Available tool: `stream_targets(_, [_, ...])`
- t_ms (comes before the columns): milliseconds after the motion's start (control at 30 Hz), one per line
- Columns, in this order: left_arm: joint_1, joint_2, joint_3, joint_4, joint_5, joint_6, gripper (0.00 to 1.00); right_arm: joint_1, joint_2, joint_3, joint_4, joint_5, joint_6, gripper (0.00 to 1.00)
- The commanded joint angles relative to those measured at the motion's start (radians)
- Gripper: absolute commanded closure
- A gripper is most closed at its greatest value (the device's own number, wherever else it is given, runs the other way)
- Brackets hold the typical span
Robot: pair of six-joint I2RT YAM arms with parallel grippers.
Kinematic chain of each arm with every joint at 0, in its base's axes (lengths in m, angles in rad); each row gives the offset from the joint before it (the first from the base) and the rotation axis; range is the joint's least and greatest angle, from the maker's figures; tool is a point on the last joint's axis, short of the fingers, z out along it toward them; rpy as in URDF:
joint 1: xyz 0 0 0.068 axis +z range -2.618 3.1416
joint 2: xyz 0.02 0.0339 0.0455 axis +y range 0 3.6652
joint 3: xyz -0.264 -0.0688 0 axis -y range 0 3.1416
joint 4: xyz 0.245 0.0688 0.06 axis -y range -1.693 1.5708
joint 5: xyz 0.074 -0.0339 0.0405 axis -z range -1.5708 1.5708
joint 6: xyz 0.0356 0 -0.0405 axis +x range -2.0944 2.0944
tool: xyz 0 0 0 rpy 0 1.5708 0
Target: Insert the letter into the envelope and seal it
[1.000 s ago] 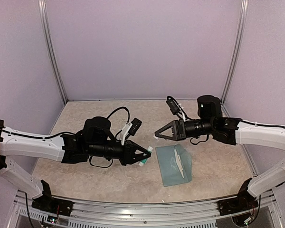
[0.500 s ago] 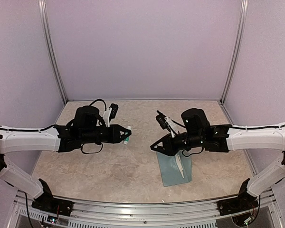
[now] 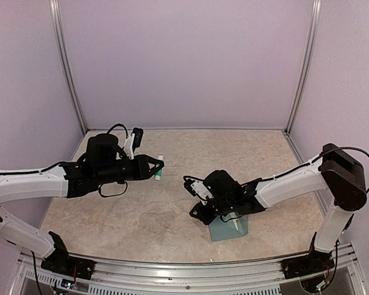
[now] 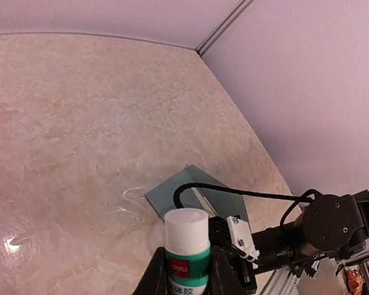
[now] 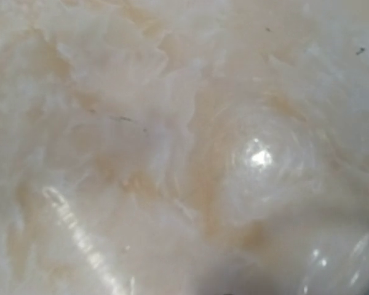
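While the left claw [image 3: 154, 166] pinches the glue stick [image 3: 159, 167] above the tabletop [image 3: 141, 224] at centre-left, the right claw [image 3: 198, 213] hangs low at the left edge of the envelope [image 3: 224, 233]. That claw is nearly closed. The envelope lies flat at lower centre-right, near the tabletop's front edge. Bare tabletop stretches between both claws and up to the back wall [image 3: 184, 61].

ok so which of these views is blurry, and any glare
right wrist view: out of focus, only soft beige marbled tabletop with a bright glare spot; left wrist view: sharp, white-capped green glue stick crisp, small glare low left; top external view: evenly lit, faint shadows
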Motion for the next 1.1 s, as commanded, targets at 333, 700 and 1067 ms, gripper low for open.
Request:
stream_targets(333, [0.005,-0.050,-0.052,0.110,0.030,-0.026,0.82,0.015,0.045,0.025,0.068,0.074,0.005,0.59])
stream_targets(700, [-0.008,-0.101,-0.085,0.230,0.058,-0.020,0.81,0.005,-0.110,-0.017,0.068,0.066,0.018,0.28])
stream_targets(1067, [-0.136,-0.116,-0.028,0.323,0.082,0.064,0.80,-0.005,-0.385,-0.098,0.305,-0.220,0.094,0.17])
